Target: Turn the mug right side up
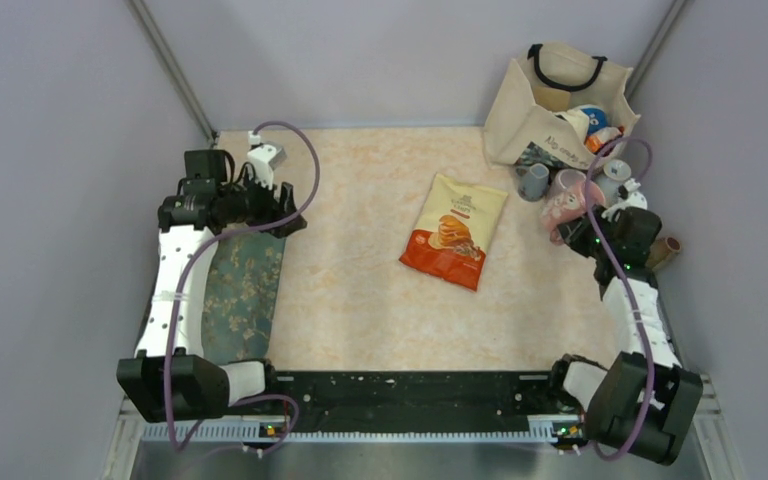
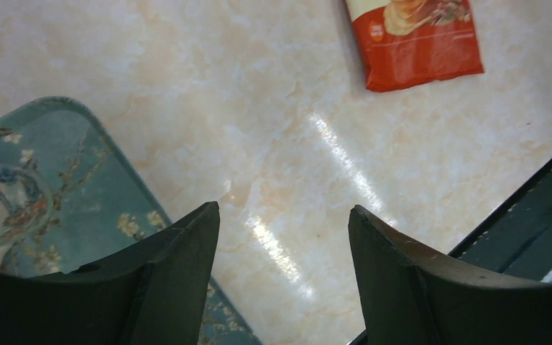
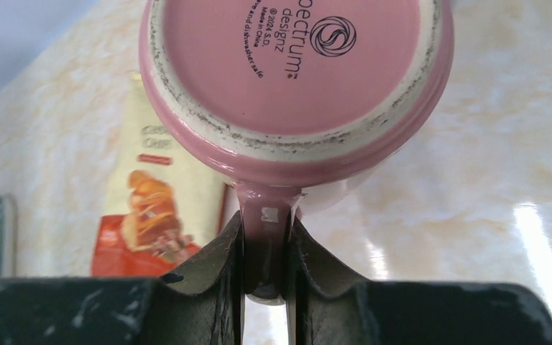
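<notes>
The left gripper (image 2: pixel 284 233) is hanging wide open, holding nothing, by the floral tray (image 2: pixel 36 180). The right gripper (image 3: pixel 266 237) is pinching the pink mug (image 3: pixel 295 72) by its handle (image 3: pixel 264 219) (base facing the wrist camera), just before the tote bag (image 1: pixel 550 95).

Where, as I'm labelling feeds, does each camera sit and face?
Top external: above, behind the bases, looking down on the table; both arms show.
Left wrist: on the left arm, facing down past its open left pincer at tray and snack bag.
Right wrist: on the right arm, facing the pink mug, right pincer shut on its handle.
Shared: snack bag, in all three.
</notes>
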You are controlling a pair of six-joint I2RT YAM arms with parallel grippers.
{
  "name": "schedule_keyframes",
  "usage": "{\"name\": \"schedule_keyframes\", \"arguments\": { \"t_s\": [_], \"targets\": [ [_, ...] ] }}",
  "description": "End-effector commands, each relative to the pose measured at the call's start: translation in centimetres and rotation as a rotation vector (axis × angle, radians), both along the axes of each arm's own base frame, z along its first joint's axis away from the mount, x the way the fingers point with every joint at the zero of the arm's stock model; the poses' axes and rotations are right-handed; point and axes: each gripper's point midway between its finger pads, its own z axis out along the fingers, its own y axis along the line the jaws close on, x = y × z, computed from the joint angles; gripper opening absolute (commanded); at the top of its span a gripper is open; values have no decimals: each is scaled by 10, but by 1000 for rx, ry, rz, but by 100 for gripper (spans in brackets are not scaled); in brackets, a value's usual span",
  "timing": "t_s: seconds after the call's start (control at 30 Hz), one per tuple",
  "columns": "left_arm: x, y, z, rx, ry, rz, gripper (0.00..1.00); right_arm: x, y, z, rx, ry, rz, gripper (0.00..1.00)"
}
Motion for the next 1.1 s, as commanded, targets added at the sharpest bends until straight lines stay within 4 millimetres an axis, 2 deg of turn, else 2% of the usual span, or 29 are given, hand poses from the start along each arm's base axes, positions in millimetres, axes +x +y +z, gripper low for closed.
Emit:
{"name": "schedule_keyframes", "arguments": {
  "t_s": [0.0,0.17,0.3,0.33,0.4,0.53,0.63,0.73,1.07],
  "targets": [
    [4,-29,44,-217,-78,10,72,17,59,95,38,-281,162,0],
    [2,-61,94,-503,-80,-51,76,9,147,164,159,-452,331,0],
    [-12,-87,125,-623,-8,-155,79,-2,212,211,212,-564,436,0],
    [-12,-89,130,-630,-7,-158,79,-9,232,220,238,-581,476,0],
    [-17,-104,134,-640,-4,-195,79,-17,261,239,303,-637,533,0],
    [-17,-119,134,-687,46,-208,79,-35,308,269,418,-717,625,0],
    [-12,-124,130,-718,99,-196,77,-45,332,290,470,-765,674,0],
    [-10,-126,129,-740,119,-193,75,-53,351,300,520,-790,717,0],
    [-8,-129,138,-777,129,-206,73,-67,370,324,637,-852,766,0]
  ]
}}
